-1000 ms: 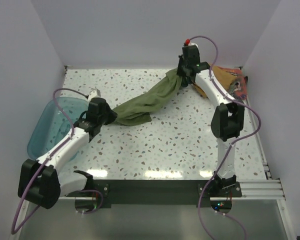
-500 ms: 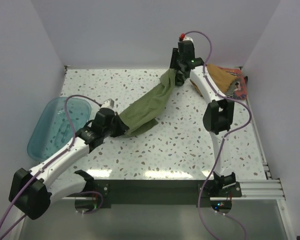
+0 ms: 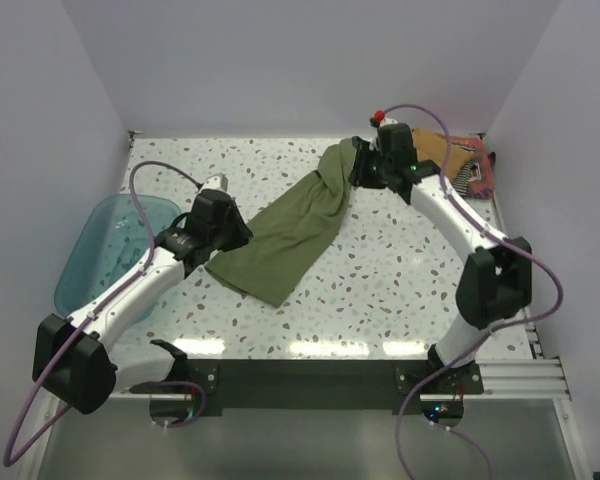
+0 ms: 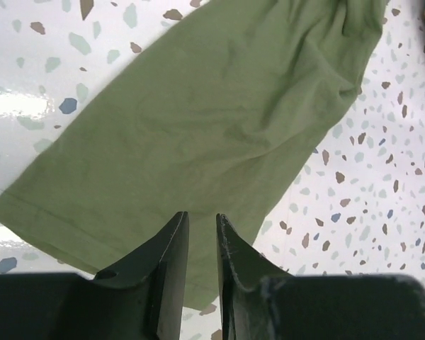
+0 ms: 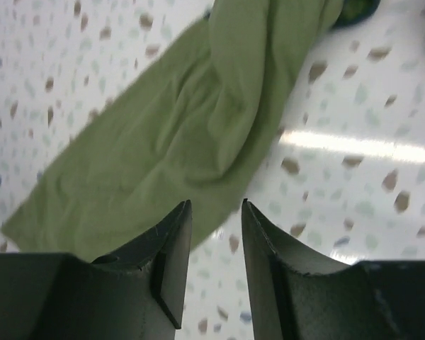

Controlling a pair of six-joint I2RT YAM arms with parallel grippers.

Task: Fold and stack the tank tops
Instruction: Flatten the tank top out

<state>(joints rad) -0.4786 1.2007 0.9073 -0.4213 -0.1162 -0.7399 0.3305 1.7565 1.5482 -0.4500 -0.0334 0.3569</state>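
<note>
Olive green cloth, one tank top (image 3: 290,225), lies in a long slant across the speckled surface (image 3: 410,280). Its hem points toward 7 o'clock and its upper end is bunched toward 12 o'clock. The left gripper (image 4: 202,262) hovers over the hem end with its fingers only narrowly parted and nothing between them. The right gripper (image 5: 216,248) hangs above the bunched end, fingers spread and empty. The main risk is that the shirt is not flat: the upper part is rolled in on itself and much narrower than the hem, so any fold made now would likely trap that twist and come out lopsided. A pinch there could also catch only one layer, leaving the rest to sag or drag when lifted. The left fingers look too close together to take the hem without first pushing it into a ridge. The other tank tops (image 3: 450,155) sit heaped at 2 o'clock, close behind the right arm, which could snag them on a wide swing. The teal tub (image 3: 95,250) at 9 o'clock crowds the left arm.
</note>
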